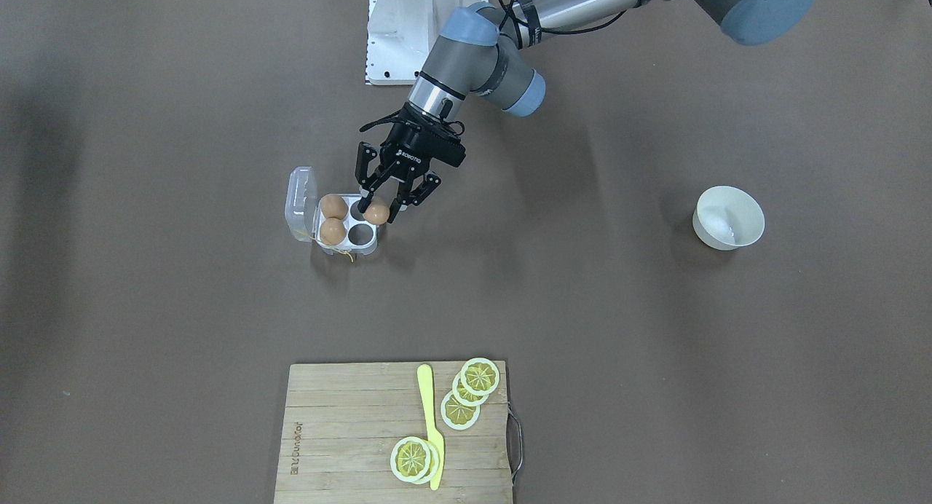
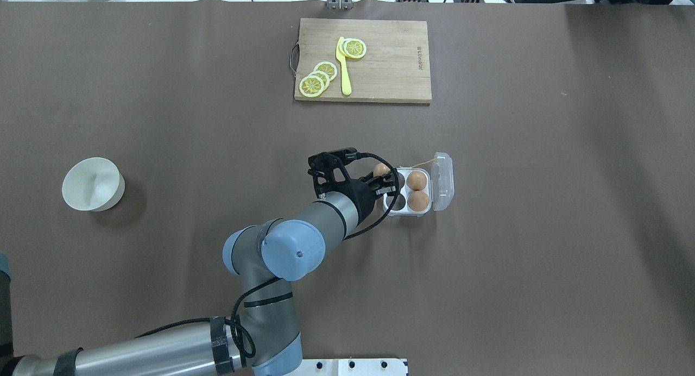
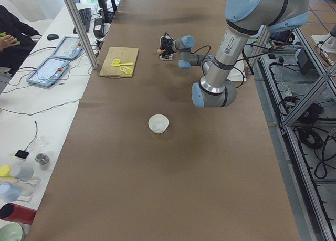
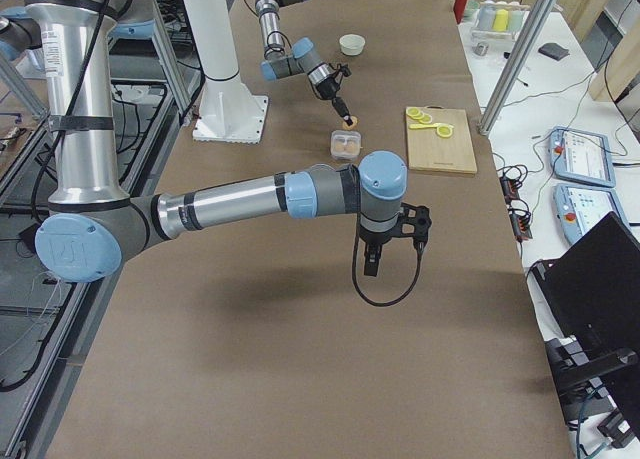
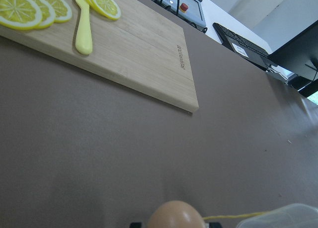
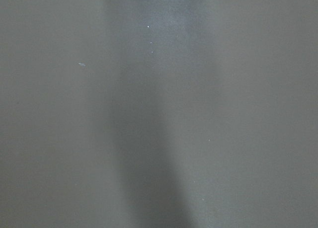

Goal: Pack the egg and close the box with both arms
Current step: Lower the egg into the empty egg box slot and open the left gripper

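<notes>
Left fingers are closed part-way round the egg, one on each side of it. They hold it raised at the edge of the box, on the side where its cells are empty. From these angles I cannot tell which of the two empty cells it hangs over, or whether it is just outside the rim. The right fingers hang over bare table, well apart from the box, and they are spread wide open. Past the empty cells, two more eggs sit in the box's other row. Beyond them the clear lid stands open, and a yellow string trails from one corner. Farther out, well beyond the box, lies a chopping board with lemon slices, and a white bowl stands well off to the side. The likely trouble is alignment. If the egg is let go over the rim or a divider and not over a cell, it could roll onto the table or crack. A finger catching the rim could also slide or tip the light box, since nothing steadies it. Later, the string may get trapped under the lid.
</notes>
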`<state>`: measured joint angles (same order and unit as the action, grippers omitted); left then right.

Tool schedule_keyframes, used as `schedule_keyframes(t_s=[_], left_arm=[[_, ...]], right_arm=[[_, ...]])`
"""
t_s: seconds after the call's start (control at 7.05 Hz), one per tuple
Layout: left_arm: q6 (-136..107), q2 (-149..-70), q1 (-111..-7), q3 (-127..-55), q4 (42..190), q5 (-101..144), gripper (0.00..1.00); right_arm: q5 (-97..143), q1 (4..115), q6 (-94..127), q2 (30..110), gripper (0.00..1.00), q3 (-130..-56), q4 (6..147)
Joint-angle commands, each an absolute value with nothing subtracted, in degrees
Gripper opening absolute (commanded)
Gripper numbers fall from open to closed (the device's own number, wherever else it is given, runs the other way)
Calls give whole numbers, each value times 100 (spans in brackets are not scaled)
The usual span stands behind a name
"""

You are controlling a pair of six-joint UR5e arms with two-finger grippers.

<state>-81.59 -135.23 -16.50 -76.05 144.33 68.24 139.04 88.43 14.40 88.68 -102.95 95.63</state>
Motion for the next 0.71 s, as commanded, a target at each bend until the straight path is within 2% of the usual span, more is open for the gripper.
schedule_keyframes(t_s=[0.0,0.43,0.57], left_arm=[[-8156,-13588,-1626,-7532,14432,6820,0],[-8165,-13763,-1617,-7313,14432,6829,0],[-8165,-13764,-1626,-7321,14440,6829,5]], right_arm=[[13904,8851,1433,8868,100,-10292,9562],[13904,8842,1424,8824,100,-10248,9562],[13904,8850,1424,8824,100,-10265,9562]])
